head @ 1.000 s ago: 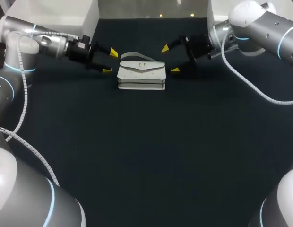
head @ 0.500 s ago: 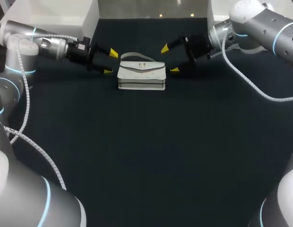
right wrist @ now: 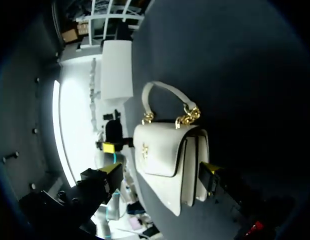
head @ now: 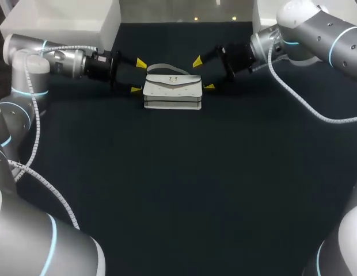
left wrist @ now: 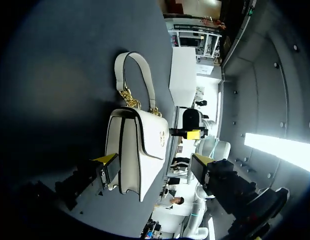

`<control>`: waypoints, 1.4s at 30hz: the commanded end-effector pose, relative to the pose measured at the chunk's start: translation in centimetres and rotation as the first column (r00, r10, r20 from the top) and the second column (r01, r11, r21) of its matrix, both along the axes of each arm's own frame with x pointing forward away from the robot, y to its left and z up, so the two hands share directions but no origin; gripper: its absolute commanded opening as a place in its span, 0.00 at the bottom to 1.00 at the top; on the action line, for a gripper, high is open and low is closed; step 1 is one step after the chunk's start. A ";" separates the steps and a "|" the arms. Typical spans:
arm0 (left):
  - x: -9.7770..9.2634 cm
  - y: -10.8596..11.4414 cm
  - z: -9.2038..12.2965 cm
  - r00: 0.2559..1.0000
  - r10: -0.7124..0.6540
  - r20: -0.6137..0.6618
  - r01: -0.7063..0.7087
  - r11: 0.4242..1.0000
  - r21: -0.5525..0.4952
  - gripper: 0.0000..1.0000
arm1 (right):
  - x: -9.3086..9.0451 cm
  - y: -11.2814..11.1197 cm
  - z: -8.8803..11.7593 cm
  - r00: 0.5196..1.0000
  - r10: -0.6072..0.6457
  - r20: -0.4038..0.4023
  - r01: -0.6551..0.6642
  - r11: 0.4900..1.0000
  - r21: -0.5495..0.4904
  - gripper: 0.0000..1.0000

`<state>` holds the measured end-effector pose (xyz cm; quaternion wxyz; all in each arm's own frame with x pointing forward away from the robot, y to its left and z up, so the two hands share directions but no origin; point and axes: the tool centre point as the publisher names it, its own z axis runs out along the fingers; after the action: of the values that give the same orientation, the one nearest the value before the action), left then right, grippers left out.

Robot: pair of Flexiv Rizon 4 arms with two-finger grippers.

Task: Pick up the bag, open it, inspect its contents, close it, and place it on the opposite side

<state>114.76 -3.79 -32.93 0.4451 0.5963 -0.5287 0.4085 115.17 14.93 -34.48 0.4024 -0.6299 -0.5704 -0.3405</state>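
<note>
White bag [head: 172,91] lying flat on dark table [head: 178,190]

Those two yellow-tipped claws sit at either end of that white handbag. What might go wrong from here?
1. The open left gripper and right gripper both straddle ends of the same bag. If they close unevenly, they might shove it sideways instead of gripping it.
2. The bag lies flat, so each lower finger sits close to the table and could scrape it.
3. The loose handle might snag a finger.
</note>
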 end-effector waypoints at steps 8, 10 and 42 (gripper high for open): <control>1.1 -1.3 -0.5 0.999 -0.043 -0.032 0.042 0.999 -0.030 0.84 | 0.7 1.4 -0.7 0.997 0.077 -0.006 -0.077 0.997 0.020 0.75; 1.2 -1.4 -0.4 0.999 -0.041 -0.032 0.040 0.999 -0.030 0.78 | 0.7 1.5 -0.7 0.997 0.081 -0.006 -0.081 0.996 0.021 0.70; 2.4 -2.3 -2.7 0.997 -0.033 -0.066 0.032 0.999 -0.013 0.18 | -0.2 2.1 -3.1 0.994 0.089 -0.067 -0.084 0.993 0.080 0.42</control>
<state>116.42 -5.98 -35.32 0.4431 0.6204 -0.5041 0.4059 114.29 16.76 -36.94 0.4312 -0.6204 -0.5573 -0.3443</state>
